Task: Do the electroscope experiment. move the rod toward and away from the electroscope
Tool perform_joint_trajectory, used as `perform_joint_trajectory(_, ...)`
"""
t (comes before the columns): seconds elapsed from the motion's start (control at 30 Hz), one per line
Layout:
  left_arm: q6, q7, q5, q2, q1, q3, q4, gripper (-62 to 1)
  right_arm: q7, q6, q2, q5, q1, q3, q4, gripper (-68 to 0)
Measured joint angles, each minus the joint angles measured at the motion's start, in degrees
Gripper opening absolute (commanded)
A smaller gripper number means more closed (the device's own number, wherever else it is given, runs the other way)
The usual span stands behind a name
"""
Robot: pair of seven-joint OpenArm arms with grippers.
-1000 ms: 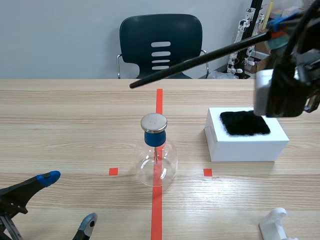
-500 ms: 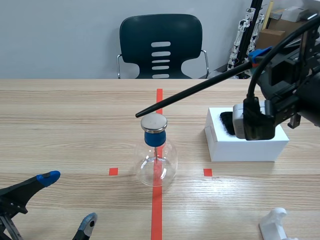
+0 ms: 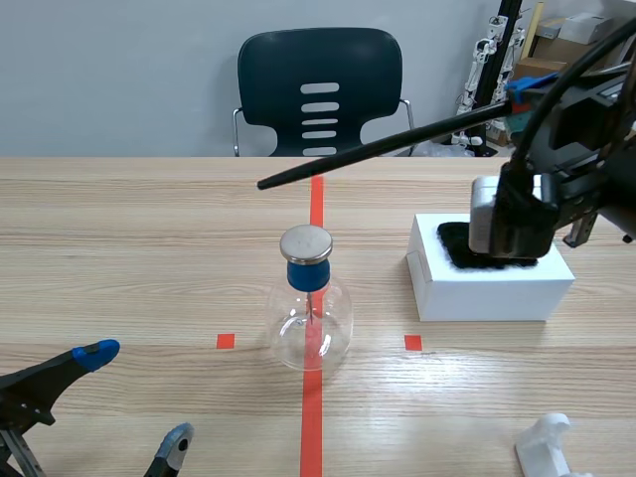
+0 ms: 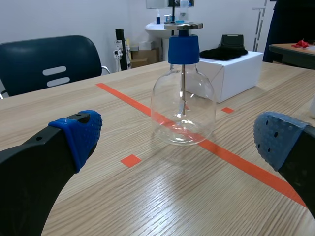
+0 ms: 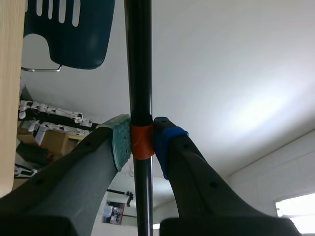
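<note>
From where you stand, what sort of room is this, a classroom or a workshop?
Probably a lab or workshop. A clear glass flask electroscope with a blue stopper stands on a long wooden table, the right hand holds a thin black rod, and a brown cardboard box sits by the back wall.

A dark chair (image 3: 278, 79) stands behind the wooden table (image 3: 119, 229). On the table sits a white box (image 3: 492, 293) (topped with a black cloth (image 3: 452, 243), possibly fur). A white object (image 3: 545, 442) lies nearer the front.
</note>
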State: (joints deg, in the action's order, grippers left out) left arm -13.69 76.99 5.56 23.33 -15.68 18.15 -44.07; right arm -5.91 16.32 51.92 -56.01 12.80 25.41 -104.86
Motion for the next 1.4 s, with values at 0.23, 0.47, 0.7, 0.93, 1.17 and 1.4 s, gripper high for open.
perform_joint_trajectory(0.23, 0.0, 0.0, 0.0, 0.0, 0.0, 0.0, 0.0, 1.4, 1.8, 2.3, 1.3, 8.5, 11.1, -14.9, -3.6, -64.3)
perform_joint_trajectory(0.47, 0.0, 0.0, 0.0, 0.0, 0.0, 0.0, 0.0, 1.4, 9.9, 2.3, -1.1, 14.9, 25.4, -32.2, -5.6, -64.2)
perform_joint_trajectory(0.7, 0.0, 0.0, 0.0, 0.0, 0.0, 0.0, 0.0, 1.4, 24.0, 1.6, -12.0, 18.4, 35.1, -47.1, -5.6, -64.2)
perform_joint_trajectory(0.93, 0.0, 0.0, 0.0, 0.0, 0.0, 0.0, 0.0, 1.4, 36.1, 0.4, -23.0, 18.1, 41.0, -54.7, -5.6, -64.2)
perform_joint_trajectory(1.17, 0.0, 0.0, 0.0, 0.0, 0.0, 0.0, 0.0, 1.4, 36.9, -0.1, -27.5, 17.7, 43.6, -56.1, -5.6, -64.2)
perform_joint_trajectory(1.4, 0.0, 0.0, 0.0, 0.0, 0.0, 0.0, 0.0, 1.4, 35.0, -0.1, -27.5, 17.7, 43.4, -56.1, -5.6, -64.2)
